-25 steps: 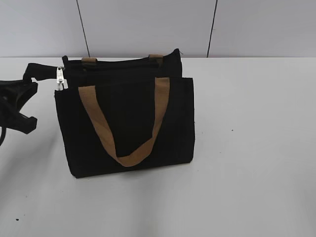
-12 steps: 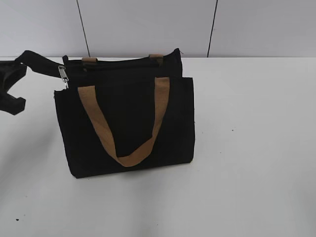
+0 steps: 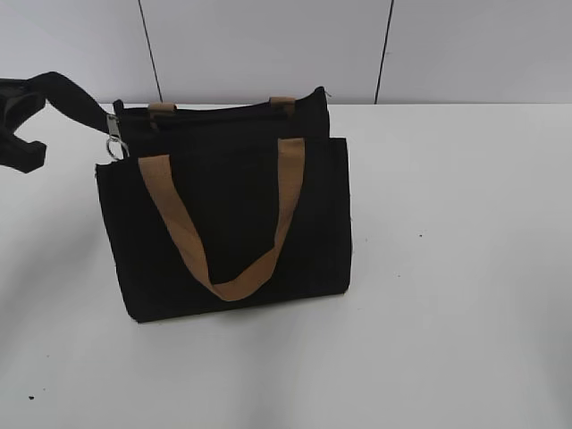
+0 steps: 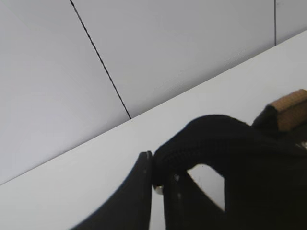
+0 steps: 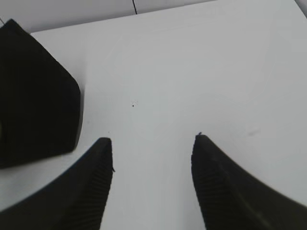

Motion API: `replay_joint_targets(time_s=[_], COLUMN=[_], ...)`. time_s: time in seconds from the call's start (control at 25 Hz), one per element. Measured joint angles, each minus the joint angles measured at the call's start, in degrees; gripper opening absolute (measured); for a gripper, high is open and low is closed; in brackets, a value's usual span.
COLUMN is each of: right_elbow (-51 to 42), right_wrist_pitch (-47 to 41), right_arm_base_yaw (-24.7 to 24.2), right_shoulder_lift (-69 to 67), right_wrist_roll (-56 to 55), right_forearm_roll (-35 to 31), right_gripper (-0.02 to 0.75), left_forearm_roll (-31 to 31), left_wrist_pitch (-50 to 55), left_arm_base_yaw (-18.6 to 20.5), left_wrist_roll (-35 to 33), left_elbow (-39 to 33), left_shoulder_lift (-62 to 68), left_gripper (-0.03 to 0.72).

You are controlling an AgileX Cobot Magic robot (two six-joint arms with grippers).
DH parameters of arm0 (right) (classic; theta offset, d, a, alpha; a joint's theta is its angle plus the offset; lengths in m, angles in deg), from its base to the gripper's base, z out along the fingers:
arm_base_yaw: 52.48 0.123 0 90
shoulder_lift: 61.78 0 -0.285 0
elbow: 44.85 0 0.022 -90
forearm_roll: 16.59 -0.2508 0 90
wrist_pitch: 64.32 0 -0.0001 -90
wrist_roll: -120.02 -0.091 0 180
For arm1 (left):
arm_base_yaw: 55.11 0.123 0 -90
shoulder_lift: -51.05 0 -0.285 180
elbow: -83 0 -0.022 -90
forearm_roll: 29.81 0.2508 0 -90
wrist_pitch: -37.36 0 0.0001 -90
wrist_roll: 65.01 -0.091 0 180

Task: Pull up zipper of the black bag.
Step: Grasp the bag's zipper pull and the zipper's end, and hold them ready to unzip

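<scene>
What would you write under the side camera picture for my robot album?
Left gripper pinches the end tab of the black bag, stretching it sideways beside the silver zipper on a white table.

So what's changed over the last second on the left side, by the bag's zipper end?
The left gripper, shut on the black fabric tab at the bag's zipper end, rose and drew back toward the left edge, stretching the tab up and outward. The zipper pull swung, so its ring now hangs at the bottom. The black bag and its tan handles show no change.
</scene>
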Motion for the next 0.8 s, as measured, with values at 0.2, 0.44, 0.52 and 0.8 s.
replay_joint_targets(time_s=[0.2, 0.44, 0.52, 0.8], right_elbow=[2.05, 7.60, 9.57, 17.41], right_wrist_pitch=[7.32, 10.80, 11.02, 12.05], right_arm_base_yaw=[0.00, 2.45, 5.38, 20.89], right_shoulder_lift=[-12.22, -25.67, -29.83, -45.94], right_wrist_roll=[5.37, 11.87, 12.12, 11.90], right_forearm_roll=[-3.07, -4.10, -4.15, -4.15], right_gripper=[0.408, 0.408, 0.408, 0.408], left_forearm_roll=[1.03, 1.04, 1.04, 0.89], left_wrist_pitch=[1.91, 2.33, 2.33, 2.40], left_arm_base_yaw=[-0.26, -3.01, -3.82, -4.03], left_wrist_roll=[1.69, 1.82, 1.82, 1.87], left_elbow=[1.81, 2.27, 2.27, 2.27], left_shoulder_lift=[0.00, 0.00, 0.00, 0.00], left_gripper=[0.034, 0.034, 0.034, 0.034])
